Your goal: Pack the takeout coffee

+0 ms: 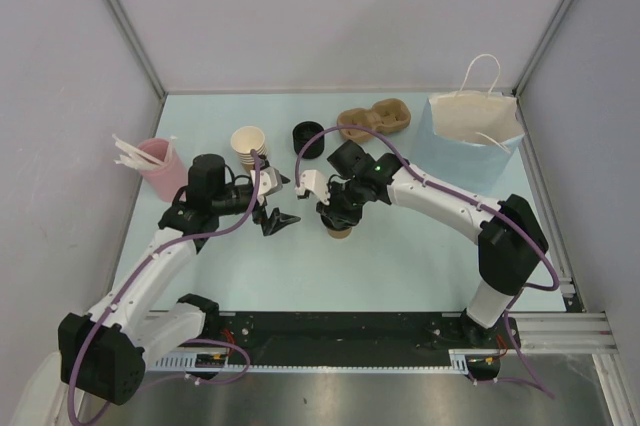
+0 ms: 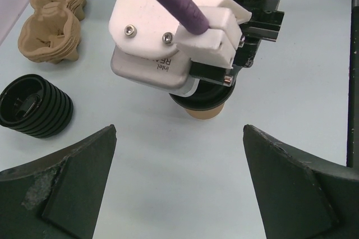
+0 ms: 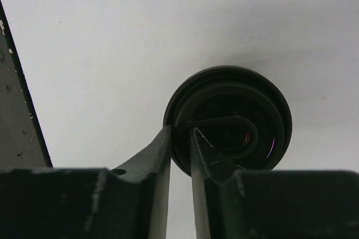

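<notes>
Well, your takeout coffee [image 2: 203, 113] stands lidded mid-tabletop [image 1: 400, 266], not yet packed; the paper bag [image 1: 475, 121] waits at its two o'clock. Right gripper [image 3: 180, 132] jaws sit narrow astride the black lid [image 3: 230, 118] rim, grip uncertain; left gripper [image 1: 275, 218] jaws gape wide.

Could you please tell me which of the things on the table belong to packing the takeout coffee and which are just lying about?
Job in hand: takeout coffee cup, its black lid, light blue paper bag, probably the pulp cup carriers.
Lying about: pink cup of stirrers, stack of tan cups, stack of black lids.
</notes>
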